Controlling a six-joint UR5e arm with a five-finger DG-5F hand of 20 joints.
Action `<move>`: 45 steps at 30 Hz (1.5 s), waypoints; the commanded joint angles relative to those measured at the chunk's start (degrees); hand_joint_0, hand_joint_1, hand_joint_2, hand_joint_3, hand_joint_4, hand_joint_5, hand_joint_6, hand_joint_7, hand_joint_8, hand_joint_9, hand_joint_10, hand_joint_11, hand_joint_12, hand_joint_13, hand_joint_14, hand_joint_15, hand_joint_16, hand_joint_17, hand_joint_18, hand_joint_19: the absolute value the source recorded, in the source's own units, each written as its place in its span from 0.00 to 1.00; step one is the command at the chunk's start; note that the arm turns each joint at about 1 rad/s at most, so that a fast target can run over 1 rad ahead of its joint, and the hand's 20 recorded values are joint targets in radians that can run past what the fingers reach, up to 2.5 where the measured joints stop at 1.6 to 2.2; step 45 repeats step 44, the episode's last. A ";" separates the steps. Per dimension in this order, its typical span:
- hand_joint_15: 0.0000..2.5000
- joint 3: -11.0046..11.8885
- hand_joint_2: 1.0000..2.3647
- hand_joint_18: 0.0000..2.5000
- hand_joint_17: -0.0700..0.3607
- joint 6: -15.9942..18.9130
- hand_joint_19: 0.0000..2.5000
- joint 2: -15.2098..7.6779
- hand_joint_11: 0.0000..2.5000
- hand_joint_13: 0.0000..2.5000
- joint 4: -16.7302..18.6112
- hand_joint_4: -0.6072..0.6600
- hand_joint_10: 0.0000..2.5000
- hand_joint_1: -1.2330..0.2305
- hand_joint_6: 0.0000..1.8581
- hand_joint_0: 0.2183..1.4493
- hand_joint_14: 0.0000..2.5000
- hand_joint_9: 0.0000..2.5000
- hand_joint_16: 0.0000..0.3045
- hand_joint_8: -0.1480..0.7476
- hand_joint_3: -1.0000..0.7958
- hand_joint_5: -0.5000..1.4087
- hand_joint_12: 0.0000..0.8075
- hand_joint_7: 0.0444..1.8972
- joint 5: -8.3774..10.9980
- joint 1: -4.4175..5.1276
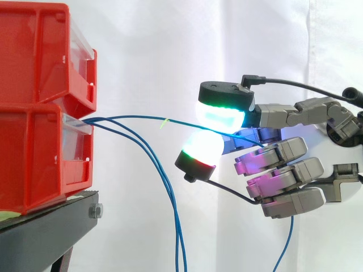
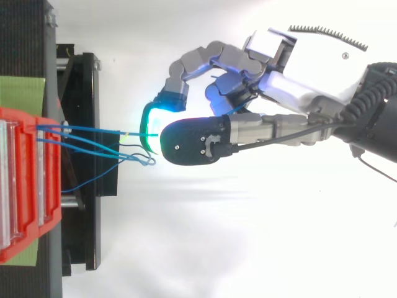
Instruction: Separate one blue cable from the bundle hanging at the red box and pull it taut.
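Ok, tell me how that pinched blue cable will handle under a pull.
The blue cable is probably floppy: its neighbours droop straight down from the red box. It looks thin and smooth, so it may slip between the fingers pinching it.

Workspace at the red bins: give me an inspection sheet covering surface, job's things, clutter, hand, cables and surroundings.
Surface: black stand carrying two stacked red bins.
Job's things: one blue cable runs from the lower bin's front to the hand, almost straight with a slight bow.
Clutter: nothing seen.
Hand: hand shut on that cable, which is pinched between two glowing fingertips.
Cables: other blue cables leave the same bin and droop down, apart from the pinched one.
Surroundings: white curtain behind.
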 commanded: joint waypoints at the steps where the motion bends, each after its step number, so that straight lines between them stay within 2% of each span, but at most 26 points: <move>1: 0.41 0.04 0.02 0.57 0.35 0.00 0.82 0.00 0.48 0.40 0.00 0.50 0.64 0.42 0.53 0.37 1.00 0.35 0.12 0.45 0.45 0.15 0.37 0.52 0.00 -0.02; 45: 0.40 -0.05 0.02 0.57 0.35 0.00 0.82 0.00 0.49 0.41 0.00 0.51 0.62 0.42 0.53 0.37 1.00 0.36 0.12 0.45 0.45 0.15 0.37 0.52 0.00 -0.02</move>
